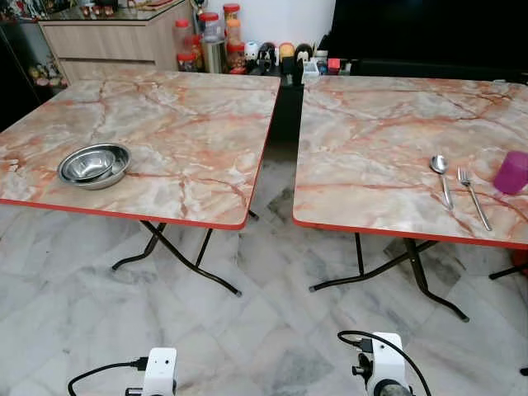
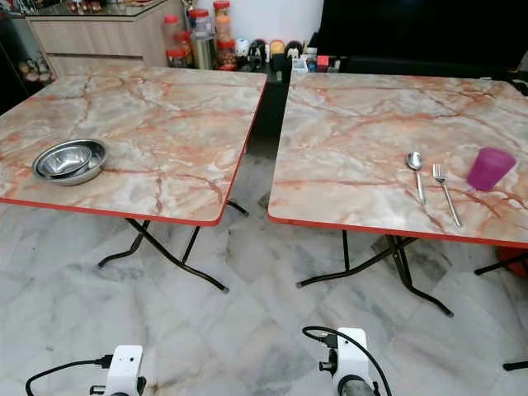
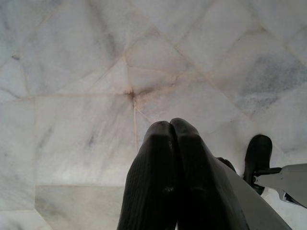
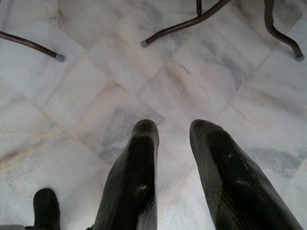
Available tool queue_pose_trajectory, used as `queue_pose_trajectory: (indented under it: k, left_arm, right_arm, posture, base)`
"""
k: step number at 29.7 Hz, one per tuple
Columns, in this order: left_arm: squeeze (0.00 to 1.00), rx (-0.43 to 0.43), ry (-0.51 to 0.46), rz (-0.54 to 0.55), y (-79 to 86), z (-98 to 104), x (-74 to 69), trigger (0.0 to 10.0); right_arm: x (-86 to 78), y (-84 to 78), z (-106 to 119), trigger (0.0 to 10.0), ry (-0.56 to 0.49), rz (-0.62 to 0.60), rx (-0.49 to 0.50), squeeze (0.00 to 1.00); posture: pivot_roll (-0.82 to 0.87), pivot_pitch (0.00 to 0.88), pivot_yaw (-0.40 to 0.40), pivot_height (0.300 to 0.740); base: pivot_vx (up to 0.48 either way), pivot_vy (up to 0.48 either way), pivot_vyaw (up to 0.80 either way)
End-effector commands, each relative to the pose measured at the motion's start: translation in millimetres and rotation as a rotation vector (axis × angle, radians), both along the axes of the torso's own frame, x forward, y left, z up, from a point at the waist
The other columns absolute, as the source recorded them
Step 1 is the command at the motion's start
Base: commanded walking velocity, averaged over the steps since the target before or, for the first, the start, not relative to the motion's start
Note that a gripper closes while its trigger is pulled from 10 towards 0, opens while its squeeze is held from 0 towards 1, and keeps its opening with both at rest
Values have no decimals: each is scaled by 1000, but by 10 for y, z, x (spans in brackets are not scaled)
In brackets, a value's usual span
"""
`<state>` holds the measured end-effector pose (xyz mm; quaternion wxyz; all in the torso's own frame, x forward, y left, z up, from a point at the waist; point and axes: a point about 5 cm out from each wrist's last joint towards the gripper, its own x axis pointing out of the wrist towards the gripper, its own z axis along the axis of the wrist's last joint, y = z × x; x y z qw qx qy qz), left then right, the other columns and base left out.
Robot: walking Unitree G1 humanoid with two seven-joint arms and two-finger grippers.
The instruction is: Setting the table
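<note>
Two marble-patterned folding tables stand side by side. On the left table [image 1: 181, 124] near its left front edge sit stacked steel bowls [image 1: 94, 164]. The right table [image 1: 388, 140] carries a spoon [image 1: 440, 176], a fork [image 1: 472, 195] beside it, and a purple cup [image 1: 512, 172] at the far right. Both arms hang low over the floor, well short of the tables. My left gripper [image 3: 170, 127] has its fingers pressed together with nothing between them. My right gripper [image 4: 175, 130] is open over the tiles.
A gap separates the two tables, with black table legs [image 1: 177, 256] underneath. Behind stand a wooden cabinet [image 1: 115, 41], jars [image 1: 214, 37] and small items on a dark shelf. The floor is pale marble tile [image 1: 272, 330].
</note>
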<state>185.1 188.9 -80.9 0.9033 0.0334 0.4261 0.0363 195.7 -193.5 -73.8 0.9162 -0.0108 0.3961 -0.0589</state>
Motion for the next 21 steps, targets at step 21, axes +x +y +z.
queue_pose_trajectory:
  k: [21]
  left_arm:
    - [0, 35, 50, -2, 106, -44, -113, 10000]
  right_arm:
    - [-35, 50, -28, 10000, 13, -25, 17, 0]
  posture:
    - [-107, 33, -1, 740]
  base:
    - [0, -249, -125]
